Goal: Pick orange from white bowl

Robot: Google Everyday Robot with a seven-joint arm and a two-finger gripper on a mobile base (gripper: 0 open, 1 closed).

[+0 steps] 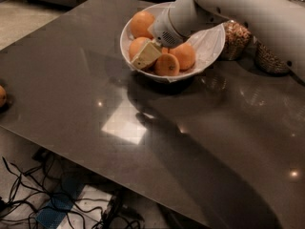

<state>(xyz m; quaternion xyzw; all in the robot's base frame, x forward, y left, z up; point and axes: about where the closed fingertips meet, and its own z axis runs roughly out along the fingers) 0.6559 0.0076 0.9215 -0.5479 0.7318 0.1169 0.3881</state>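
Note:
The white bowl stands at the far middle of the dark table and holds several oranges. One orange is at the back left, one at the front, one to its right, and one at the left, partly behind the gripper. The gripper hangs from the white arm that comes in from the upper right. Its cream-coloured tip is down inside the bowl's left side, against the left orange.
Two glass jars of cereal stand right of the bowl behind the arm. Another orange lies at the table's left edge. Cables and a blue object lie on the floor below the near table edge.

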